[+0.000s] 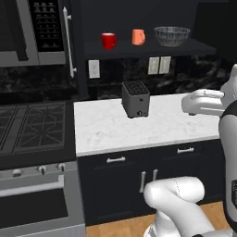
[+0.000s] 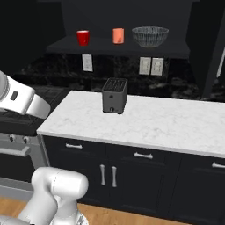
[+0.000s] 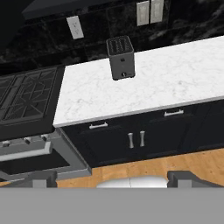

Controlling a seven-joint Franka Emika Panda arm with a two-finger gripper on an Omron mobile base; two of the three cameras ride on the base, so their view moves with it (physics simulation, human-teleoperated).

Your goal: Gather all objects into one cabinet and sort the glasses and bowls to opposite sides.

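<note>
Above toaster (image 1: 135, 98), on open cabinet shelf (image 1: 143, 49): red mug (image 1: 109, 40) left, orange mug (image 1: 138, 36) directly over, bowl (image 1: 171, 35) right. Likely rigid, light, slick; best taken across mug bodies, bowl by rim. Gripper (image 3: 112, 180) low before counter, jaws spread wide, empty.

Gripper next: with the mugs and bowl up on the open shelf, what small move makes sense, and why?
Probably raise the open gripper toward the shelf. It hangs low, facing the counter and toaster, holding nothing, while the red mug, orange mug and bowl stand well above it.
</note>
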